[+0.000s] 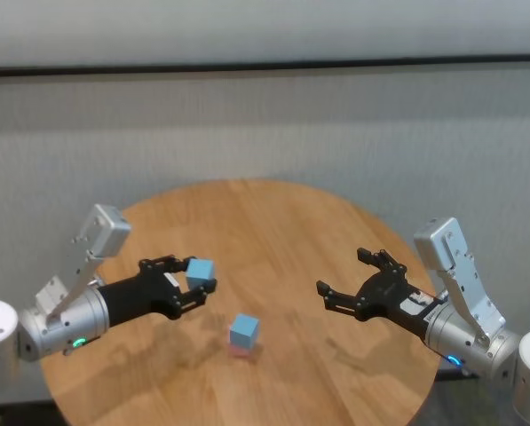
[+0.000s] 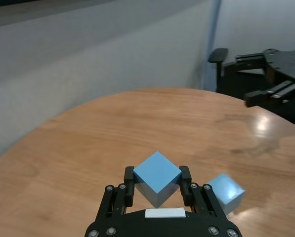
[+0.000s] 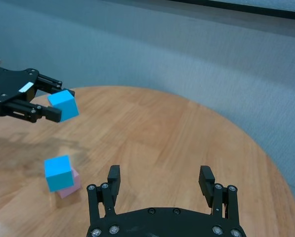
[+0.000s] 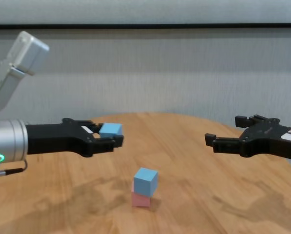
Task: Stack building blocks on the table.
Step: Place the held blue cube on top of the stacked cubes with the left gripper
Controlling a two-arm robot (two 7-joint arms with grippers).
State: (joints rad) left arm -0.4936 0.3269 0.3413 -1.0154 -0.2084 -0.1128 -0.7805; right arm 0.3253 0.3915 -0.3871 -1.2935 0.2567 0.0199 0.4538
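On my left, the left end effector (image 1: pixel 196 286) is pinching a light blue block (image 1: pixel 200 270), carried clear above the surface (image 1: pixel 336 240). In the left wrist view the block (image 2: pixel 157 177) sits cornerwise between the fingers (image 2: pixel 186 178), turned like a diamond, so I judge it will not land square unless I correct for that.

Moving toward the middle, the half-built stack stands on the wood: a second blue block (image 1: pixel 244 330) resting on a pink block (image 1: pixel 241 350). The top one looks twisted a little against the pink one, best seen from the chest camera, where the blue block (image 4: pixel 145 180) overhangs the pink block (image 4: pixel 141 199) slightly. The carried block is up and to the left of the stack, well apart from it.

The step in hand, as I read it, is placing the third block. I would bring it over the stack's centre, turn the wrist so a flat face points down, lower slowly until it touches, then release without dragging sideways. A nudge could topple the twisted pair.

On my right, the right end effector (image 1: pixel 360 278) hangs above the surface with fingers spread wide, holding nothing, well clear of the stack.
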